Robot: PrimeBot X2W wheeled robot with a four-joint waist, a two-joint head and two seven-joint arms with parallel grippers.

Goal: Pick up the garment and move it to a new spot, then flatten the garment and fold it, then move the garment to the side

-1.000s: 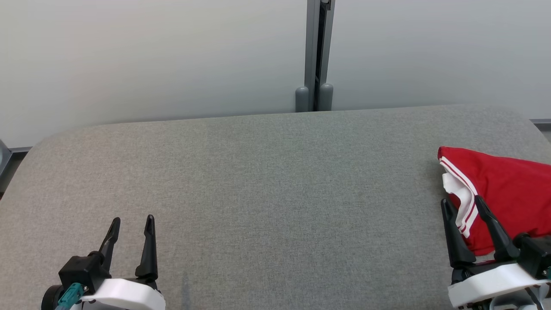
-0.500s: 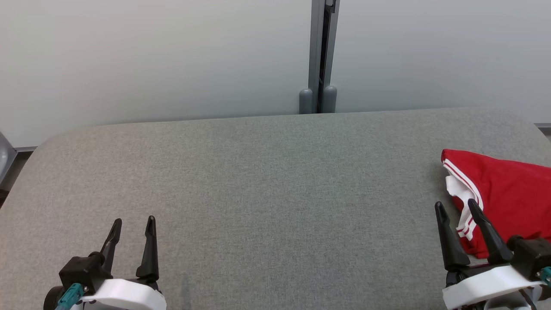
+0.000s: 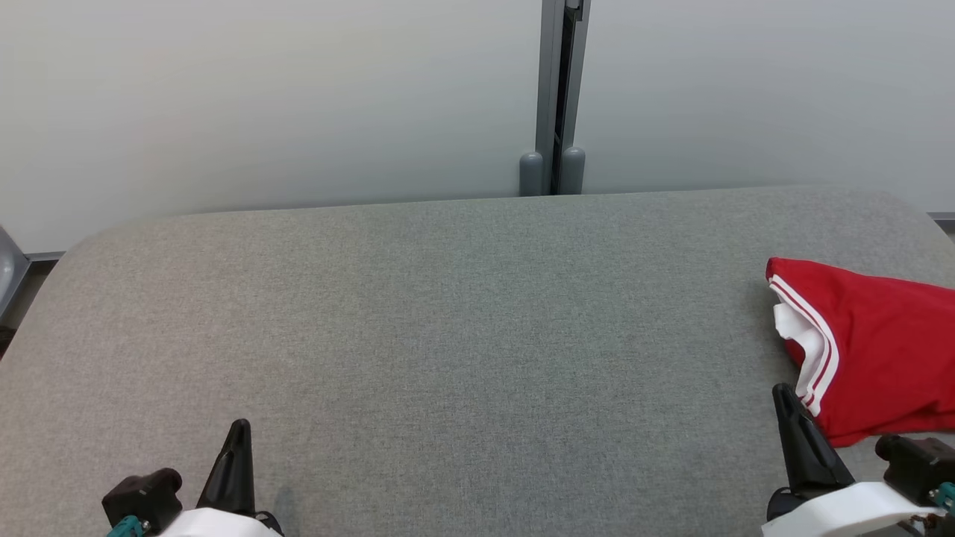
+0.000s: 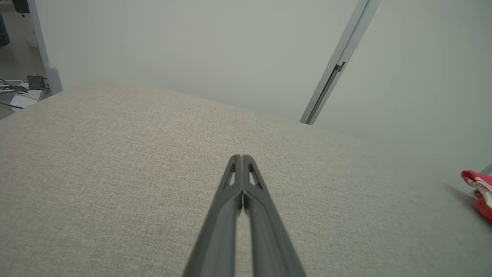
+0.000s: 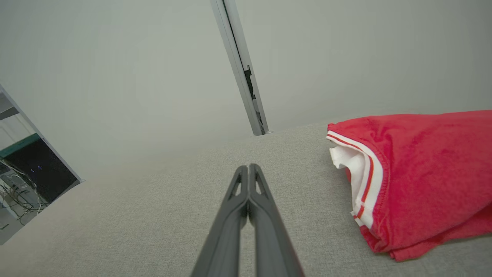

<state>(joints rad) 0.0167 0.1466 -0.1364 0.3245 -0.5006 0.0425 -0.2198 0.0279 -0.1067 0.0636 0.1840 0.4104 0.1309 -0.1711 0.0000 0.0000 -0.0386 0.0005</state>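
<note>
Fingers [image 4: 265, 231] closed, empty, on left gripper [image 4: 241, 157] and right gripper [image 5: 249, 166]; red garment [image 5: 426, 165] beside the right one.

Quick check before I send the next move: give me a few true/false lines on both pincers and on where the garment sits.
1. The left pincer is shut with nothing between its fingers. True.
2. The right pincer is gripping the garment. False: it is shut on nothing, and the garment lies beside it with bare fabric between them.
3. The garment lies at the right side of the grey table. True.
4. The garment is plain red all over. False: its edge has white trim with red stripes.
5. The left pincer hangs over the garment. False: it is over bare table, well to the garment's left.
</note>
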